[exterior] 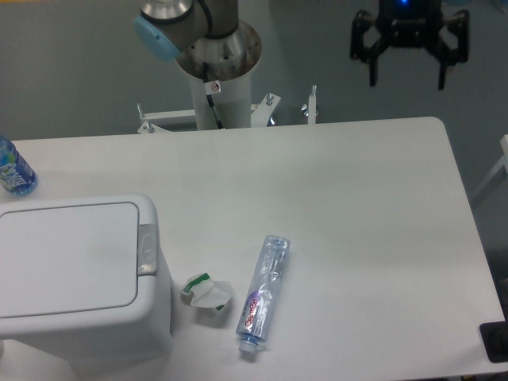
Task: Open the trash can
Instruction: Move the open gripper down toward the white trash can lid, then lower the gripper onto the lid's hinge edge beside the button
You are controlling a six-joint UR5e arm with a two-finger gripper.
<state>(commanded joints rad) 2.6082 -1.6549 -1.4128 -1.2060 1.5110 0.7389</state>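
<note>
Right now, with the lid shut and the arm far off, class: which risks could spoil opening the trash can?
1. The gripper hangs open past the table's far edge, far from the trash can; a long approach may miss the small grey latch.
2. The crumpled wrapper and the plastic bottle lie just beside the bin; a low sweep might knock them.
</note>
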